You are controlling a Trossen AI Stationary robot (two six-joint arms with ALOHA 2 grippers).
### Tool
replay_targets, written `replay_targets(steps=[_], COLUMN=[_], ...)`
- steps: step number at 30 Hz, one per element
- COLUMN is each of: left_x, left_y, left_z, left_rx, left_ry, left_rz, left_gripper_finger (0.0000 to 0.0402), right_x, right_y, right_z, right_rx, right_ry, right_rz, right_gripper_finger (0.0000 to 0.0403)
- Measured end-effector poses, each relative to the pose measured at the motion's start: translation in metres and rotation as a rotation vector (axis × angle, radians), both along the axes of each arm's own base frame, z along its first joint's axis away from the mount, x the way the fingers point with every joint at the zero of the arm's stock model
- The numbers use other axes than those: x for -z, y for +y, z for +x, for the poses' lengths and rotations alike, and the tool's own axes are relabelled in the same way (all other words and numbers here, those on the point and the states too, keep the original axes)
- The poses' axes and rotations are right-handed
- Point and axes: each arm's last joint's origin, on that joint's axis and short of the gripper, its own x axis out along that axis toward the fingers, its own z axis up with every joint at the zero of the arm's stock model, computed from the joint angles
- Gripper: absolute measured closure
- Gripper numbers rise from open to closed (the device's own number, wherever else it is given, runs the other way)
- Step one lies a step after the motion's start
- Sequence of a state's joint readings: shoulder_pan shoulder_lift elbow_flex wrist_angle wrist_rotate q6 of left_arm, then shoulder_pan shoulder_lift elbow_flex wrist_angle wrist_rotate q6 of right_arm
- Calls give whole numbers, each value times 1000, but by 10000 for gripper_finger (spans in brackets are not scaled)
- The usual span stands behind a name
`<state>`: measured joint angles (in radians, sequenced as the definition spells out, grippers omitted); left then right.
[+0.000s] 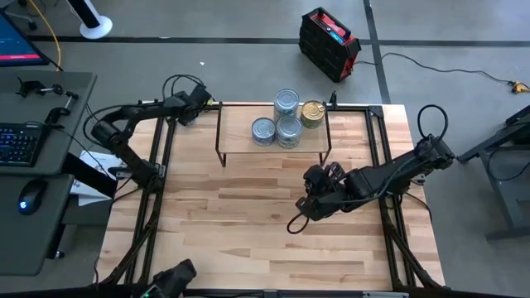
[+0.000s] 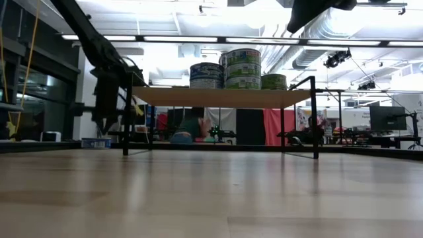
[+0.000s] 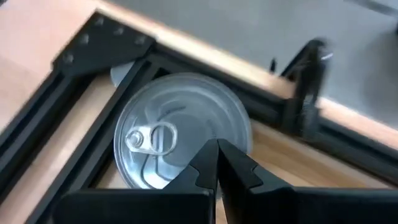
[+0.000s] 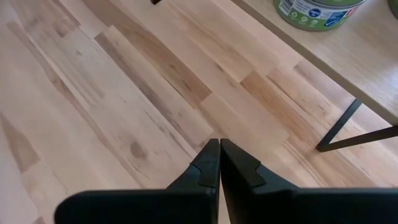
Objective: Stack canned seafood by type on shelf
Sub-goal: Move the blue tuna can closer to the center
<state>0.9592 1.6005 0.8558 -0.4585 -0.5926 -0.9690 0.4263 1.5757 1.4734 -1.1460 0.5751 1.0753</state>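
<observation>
The shelf (image 1: 273, 149) stands at the table's far middle on black wire legs. On its board rest several silver-lidded tins (image 1: 286, 102), some of them stacked (image 2: 242, 68), and a gold tin (image 1: 312, 112) at their right. One more silver tin (image 3: 180, 130) with a pull tab lies in the table's far-left corner, inside the black frame. My left gripper (image 3: 217, 148) is shut and hangs right over that tin's lid (image 1: 195, 99). My right gripper (image 4: 219, 146) is shut above bare tabletop (image 1: 313, 192), near the shelf's near-right leg (image 4: 348, 124). My left gripper comes at the corner tin from above. Its shut fingertips (image 3: 205, 163) stand over the lid near its rim (image 3: 236, 134). I cannot tell whether they touch it.
Black frame rails (image 3: 81, 50) close in the corner tin on two sides. A green-labelled tin (image 4: 317, 12) sits at the shelf's edge, in front of my right gripper. Bare wooden tabletop (image 1: 240, 223) lies on the shelf's near side. A desk with a keyboard (image 1: 21, 141) stands to the table's left.
</observation>
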Motion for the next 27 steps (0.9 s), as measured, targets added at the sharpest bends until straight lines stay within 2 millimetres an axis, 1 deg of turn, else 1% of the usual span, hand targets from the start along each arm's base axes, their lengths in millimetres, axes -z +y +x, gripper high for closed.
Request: replay_targets(steps=[2,4,10,15,20,23,27], left_x=[9,15,20,20,21,21,21], left_y=[0,-3,-18,-35,-49,-57,-70], left_z=[1,5,17,25,29,31,32], left_rx=[-22,-1,135,324,653,805,917], left_ry=[2,26,136,312,532,603,674], left_rz=[-34,-62,-142,-239,-414,-507,-611], left_gripper_finger=[401,401,401,401,401,402,402], right_x=[0,0,1,0,0,0,0], right_y=[0,0,-1,-2,-3,-3,-3], right_z=[0,-1,-2,-2,-2,-2,-2], right_rx=[-2,-10,-58,-59,-83,-94,-92], right_ry=[3,12,51,46,57,62,60], right_rz=[-2,-9,-47,-93,-113,-123,-129], right_gripper_finger=[403,403,403,403,403,403,403])
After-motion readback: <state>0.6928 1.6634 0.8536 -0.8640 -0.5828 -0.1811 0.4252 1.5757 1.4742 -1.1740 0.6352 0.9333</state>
